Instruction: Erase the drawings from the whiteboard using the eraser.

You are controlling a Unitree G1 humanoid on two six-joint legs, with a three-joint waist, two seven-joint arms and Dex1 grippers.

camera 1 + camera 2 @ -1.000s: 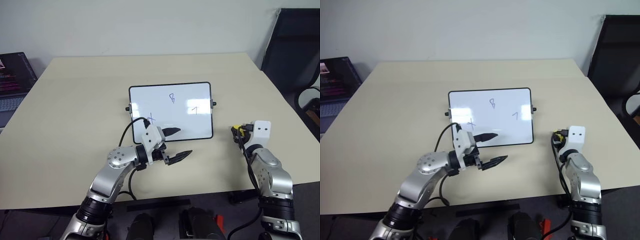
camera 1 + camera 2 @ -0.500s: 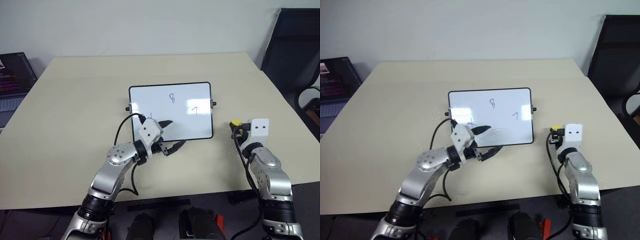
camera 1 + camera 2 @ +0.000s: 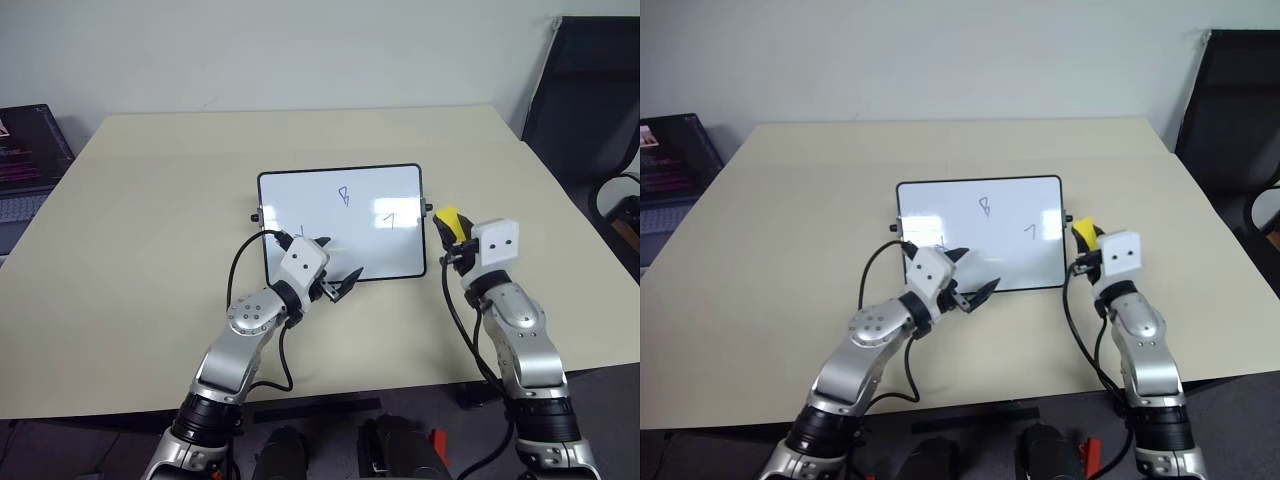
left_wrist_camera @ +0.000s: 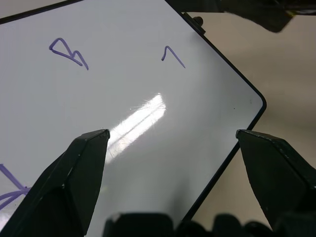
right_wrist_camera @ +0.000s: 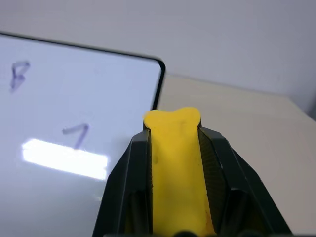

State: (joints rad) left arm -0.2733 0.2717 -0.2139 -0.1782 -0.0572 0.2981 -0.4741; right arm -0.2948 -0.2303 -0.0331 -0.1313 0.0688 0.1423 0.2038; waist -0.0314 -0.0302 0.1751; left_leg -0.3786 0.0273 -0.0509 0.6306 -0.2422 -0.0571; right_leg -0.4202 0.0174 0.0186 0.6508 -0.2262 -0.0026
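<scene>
All three dark marker drawings point(image 3: 343, 196) remain on the small black-framed whiteboard point(image 3: 340, 225), frame centre. Right claw point(image 5: 175, 148) grips the yellow eraser point(image 3: 449, 221) beside its right edge; left claw point(image 3: 338, 268) gapes open over the lower edge.

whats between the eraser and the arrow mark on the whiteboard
In the left eye view, bare white board surface and the whiteboard's black frame edge with its side knob lie between the eraser and the arrow mark.

White whiteboard point(image 3: 340, 222), black frame; purple drawings point(image 4: 69, 52); yellow eraser point(image 5: 177, 168); beige table point(image 3: 150, 200).
</scene>
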